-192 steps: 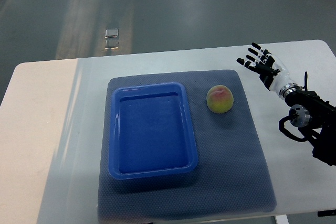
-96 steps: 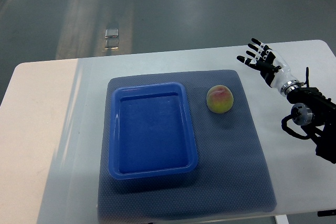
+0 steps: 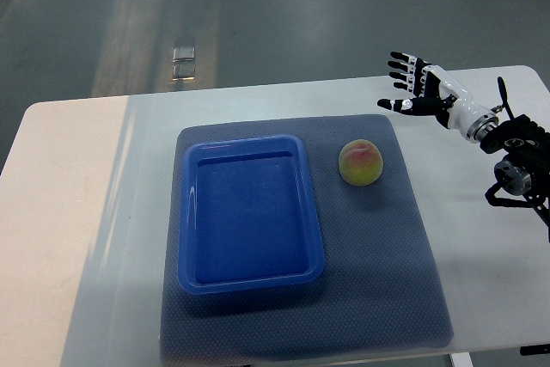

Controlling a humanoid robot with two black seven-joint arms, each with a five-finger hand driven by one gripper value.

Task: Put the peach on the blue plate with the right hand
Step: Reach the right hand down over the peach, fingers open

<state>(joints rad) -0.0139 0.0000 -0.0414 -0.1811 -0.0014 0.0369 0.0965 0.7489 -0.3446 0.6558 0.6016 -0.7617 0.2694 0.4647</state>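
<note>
A yellow-pink peach [image 3: 360, 163] rests on the grey mat, just right of the blue plate [image 3: 250, 273], a deep rectangular tray with nothing in it. My right hand [image 3: 406, 83] comes in from the right edge and hovers over the table's far right part, up and to the right of the peach, well apart from it. Its fingers are spread and hold nothing. The left arm does not show.
The grey mat [image 3: 378, 281] covers the middle of the white table [image 3: 77, 212]. The table's far edge runs just behind my right hand, with grey floor beyond. A small metal floor fitting [image 3: 182, 62] lies past the table.
My right hand has risen and swung left toward the far edge of the table, turning its palm more sideways. Peach and plate have not moved.
</note>
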